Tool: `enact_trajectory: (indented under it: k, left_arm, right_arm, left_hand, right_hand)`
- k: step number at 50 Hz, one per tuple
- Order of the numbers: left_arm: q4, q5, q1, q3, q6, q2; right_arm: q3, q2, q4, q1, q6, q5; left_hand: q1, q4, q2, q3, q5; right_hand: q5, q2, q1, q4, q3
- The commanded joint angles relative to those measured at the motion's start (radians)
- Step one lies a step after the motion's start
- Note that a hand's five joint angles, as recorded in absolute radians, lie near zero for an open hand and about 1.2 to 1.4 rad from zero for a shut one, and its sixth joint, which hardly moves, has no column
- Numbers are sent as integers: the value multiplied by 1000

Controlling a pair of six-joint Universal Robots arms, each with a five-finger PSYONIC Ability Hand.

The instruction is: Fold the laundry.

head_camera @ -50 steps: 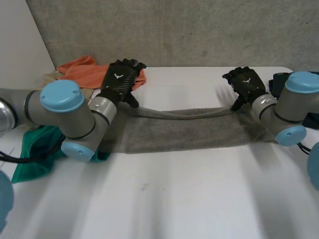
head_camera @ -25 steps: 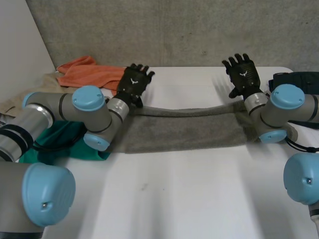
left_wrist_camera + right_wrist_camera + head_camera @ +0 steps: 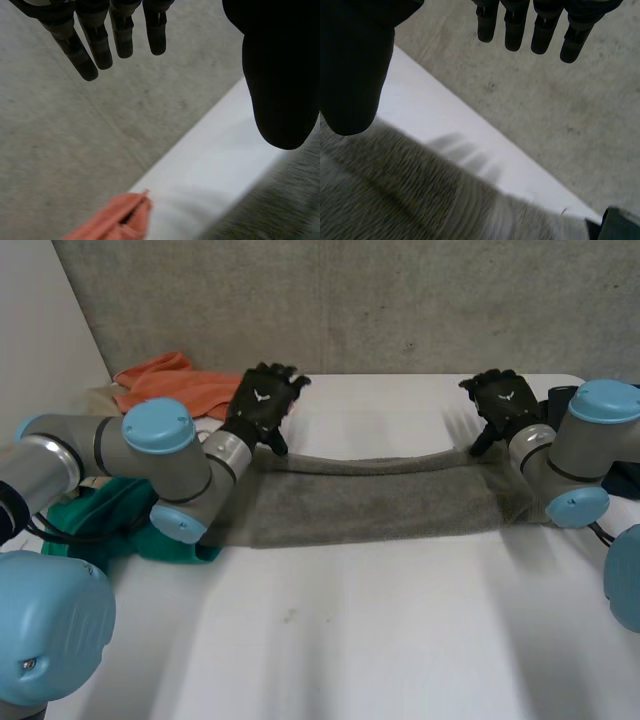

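A grey towel (image 3: 370, 505) lies folded into a long strip across the table. My left hand (image 3: 262, 405) hovers just over its far left corner, fingers spread and straight. My right hand (image 3: 508, 402) hovers over the far right corner, also spread. In the left wrist view the left hand (image 3: 280, 75) is open, with nothing between thumb and fingers (image 3: 100, 45), and the towel (image 3: 285, 210) lies below the thumb. The right wrist view shows the right hand (image 3: 355, 65) open and empty, with the towel (image 3: 395, 195) under its palm.
An orange cloth (image 3: 175, 385) lies at the table's far left, over a beige one (image 3: 98, 398). A green cloth (image 3: 75, 530) sits under my left arm. A dark blue cloth (image 3: 570, 400) lies by the right hand. A grey wall stands behind the table.
Both hands are still open by the towel's far edge, and the left one has come down a little. That edge now lies lower. The right hand rose, then came back down and to the right.
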Motion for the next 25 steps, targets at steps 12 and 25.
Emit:
enact_trajectory:
  k: [12,25]
  left_arm:
    - [-23,75,6,460,227,-369]
    - [122,-23,10,377,181,-250]
  right_arm:
    - [-279,265,-122,42,-55,-2]
    - [-163,181,-291,52,-72,0]
  left_hand:
    - [-9,14,10,4,22]
    - [53,76,71,66,84]
  right_hand:
    - [-13,-24,-41,-27,-22]
    - [-22,-32,-50,-36,-31]
